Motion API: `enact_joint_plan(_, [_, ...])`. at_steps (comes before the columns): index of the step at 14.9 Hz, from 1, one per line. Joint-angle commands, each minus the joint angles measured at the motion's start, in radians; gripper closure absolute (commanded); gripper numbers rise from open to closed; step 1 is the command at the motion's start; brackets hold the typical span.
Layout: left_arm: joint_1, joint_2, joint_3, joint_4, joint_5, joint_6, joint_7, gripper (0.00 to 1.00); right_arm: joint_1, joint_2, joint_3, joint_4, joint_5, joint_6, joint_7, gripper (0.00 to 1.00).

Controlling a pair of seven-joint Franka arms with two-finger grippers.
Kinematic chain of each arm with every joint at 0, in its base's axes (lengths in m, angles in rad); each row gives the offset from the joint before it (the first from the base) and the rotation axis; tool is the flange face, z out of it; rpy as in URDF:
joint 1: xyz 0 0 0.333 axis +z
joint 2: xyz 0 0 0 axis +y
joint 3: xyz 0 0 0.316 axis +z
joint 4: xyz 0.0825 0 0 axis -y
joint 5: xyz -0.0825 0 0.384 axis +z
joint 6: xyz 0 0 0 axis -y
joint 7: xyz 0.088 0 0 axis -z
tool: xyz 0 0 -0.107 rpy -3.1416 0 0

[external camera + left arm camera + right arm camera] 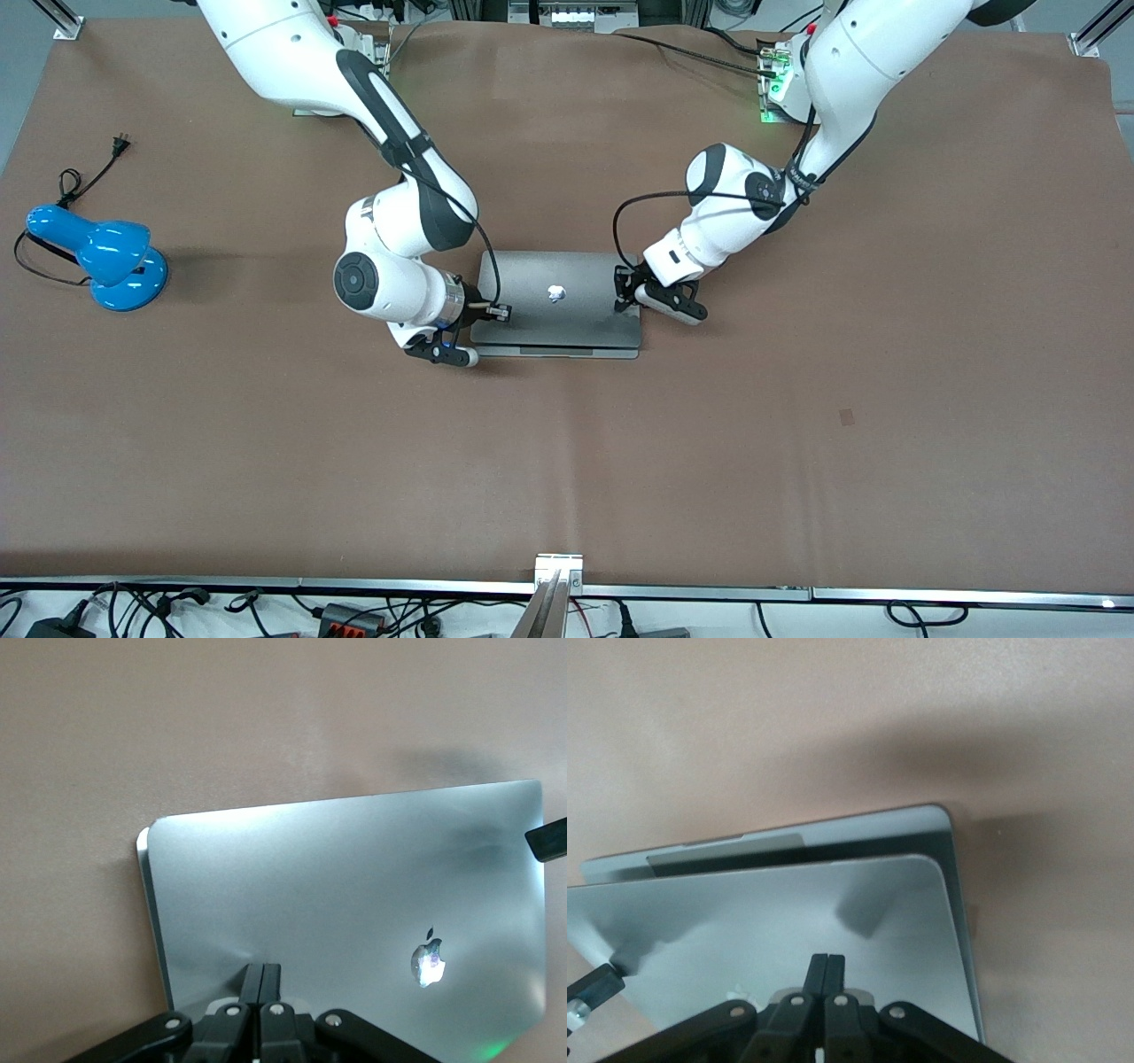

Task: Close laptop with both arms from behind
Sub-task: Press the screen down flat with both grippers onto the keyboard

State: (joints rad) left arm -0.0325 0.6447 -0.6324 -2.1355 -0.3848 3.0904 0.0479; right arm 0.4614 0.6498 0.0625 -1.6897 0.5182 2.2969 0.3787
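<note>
Blue desk lamp (pixel 106 257) on brown table (pixel 567 461)

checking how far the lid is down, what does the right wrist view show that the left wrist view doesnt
Only the right wrist view shows the dark gap between the lid and the laptop's base edge, so the lid is not fully shut. It also shows the right hand, fingers shut, tips above the lid.

Only the left wrist view shows the whole apple logo and the left hand, fingers shut, tips on the lid.

Both show the laptop's silver lid on the brown table, plus the other arm's fingertip at the picture's edge.
</note>
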Motion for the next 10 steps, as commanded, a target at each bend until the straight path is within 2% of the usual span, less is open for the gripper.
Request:
enact_joint_plan(1, [-0.049,0.042,0.046,0.049,-0.009,0.011,0.036,0.99,-0.006,0.068,0.005,0.067,-0.018,0.009,-0.015,1.00])
enact_joint_plan(7, [-0.053,0.092,0.060,0.077,-0.008,0.011,0.073,0.99,-0.007,0.142,0.005,0.085,-0.024,0.091,-0.030,1.00])
enact_joint_plan(10, [-0.052,0.092,0.060,0.077,-0.008,0.011,0.072,0.99,-0.007,0.137,0.005,0.099,-0.030,0.092,-0.035,1.00])
